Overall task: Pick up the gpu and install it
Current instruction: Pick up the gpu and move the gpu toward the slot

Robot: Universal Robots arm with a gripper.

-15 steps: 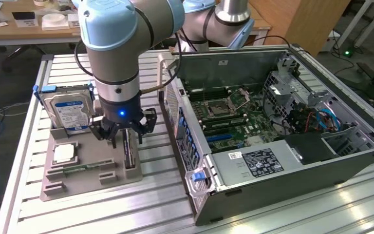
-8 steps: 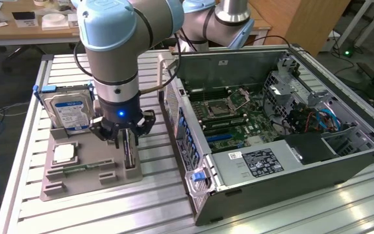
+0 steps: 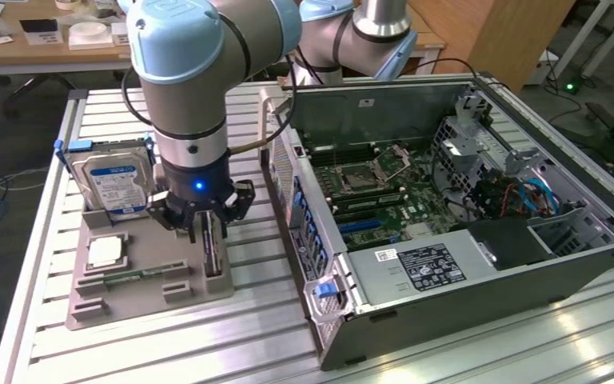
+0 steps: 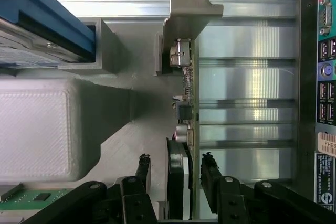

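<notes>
The gpu stands on edge in a slot of the grey holder tray, a thin dark card with a black fan side. My gripper is lowered straight over it, pointing down. In the wrist view the gripper straddles the card's end. One black finger stands off the fan side with a visible gap, and the other sits close against the green board edge. The card rests in its slot, upright.
On the same tray are the silver hard drive with a blue-white label, a square CPU chip and a green memory stick. On the exterior view's right, the open computer case lies on its side with the motherboard exposed.
</notes>
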